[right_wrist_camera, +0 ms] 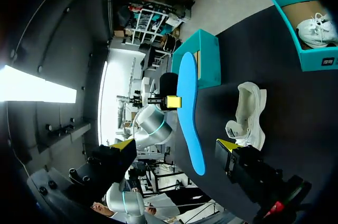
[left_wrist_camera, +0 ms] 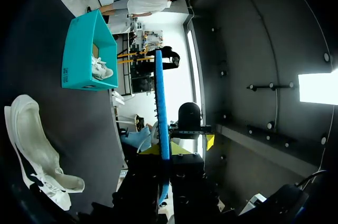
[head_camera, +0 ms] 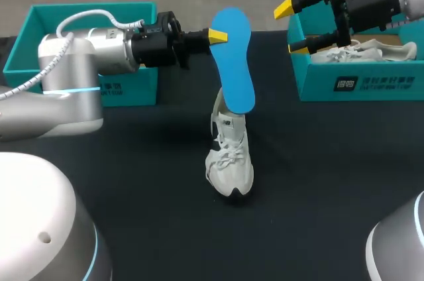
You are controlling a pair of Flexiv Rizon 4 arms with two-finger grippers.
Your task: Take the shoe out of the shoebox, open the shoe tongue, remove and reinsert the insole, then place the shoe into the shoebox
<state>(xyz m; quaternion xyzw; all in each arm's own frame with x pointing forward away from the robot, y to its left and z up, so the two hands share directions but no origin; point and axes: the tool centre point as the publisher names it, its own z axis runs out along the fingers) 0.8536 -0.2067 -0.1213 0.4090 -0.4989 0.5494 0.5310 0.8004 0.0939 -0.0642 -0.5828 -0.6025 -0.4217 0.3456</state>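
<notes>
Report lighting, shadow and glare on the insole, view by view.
Head view: blue insole evenly lit, no glare; white shoe throws hardly any shadow on black table. Left wrist view: insole edge-on against a bright background. Right wrist view: its face evenly lit.

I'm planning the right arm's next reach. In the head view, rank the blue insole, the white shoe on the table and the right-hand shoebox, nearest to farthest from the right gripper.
1. The right-hand shoebox, just beneath the right gripper.
2. The blue insole, held upright mid-table, to the gripper's left.
3. The white shoe, on the table under the insole.
</notes>
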